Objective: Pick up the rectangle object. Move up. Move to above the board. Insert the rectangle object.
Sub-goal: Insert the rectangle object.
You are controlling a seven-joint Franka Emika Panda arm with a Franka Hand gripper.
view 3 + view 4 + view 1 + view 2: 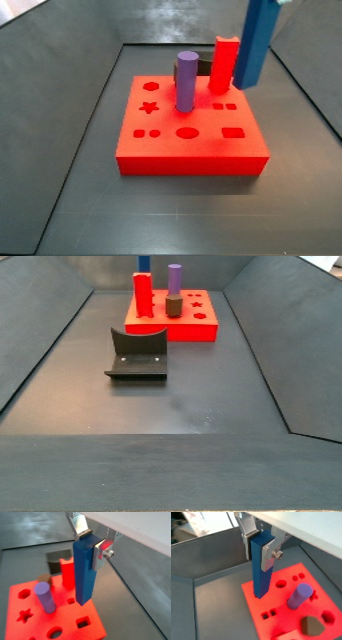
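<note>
The gripper (92,543) of the Franka arm holds the rectangle object (85,571) upright above the board (93,629), its silver fingers (80,525) clamped on the bar's upper end in both wrist views. In a side view the dark-blue bar (258,45) hangs over the board's (187,160) far right corner, just beside the red block (225,63) already standing in its slot; the gripper itself is out of that picture. The purple cylinder (186,81) stands seated nearer the board's middle, and a star hole (150,107) and other shaped openings lie free across the top face. In a wrist view the bar's lower end (260,594) hovers close over the board's (278,619) edge, not yet entered in any hole.

The fixture (138,354) stands on the bin floor between the board and the near edge.

The likely trouble from here is misalignment: if the bar comes down slightly off its rectangular slot or turned against it, its end could catch on the rim and jam, or tilt in the grip. The red block stands close enough that a sideways correction could knock it.
</note>
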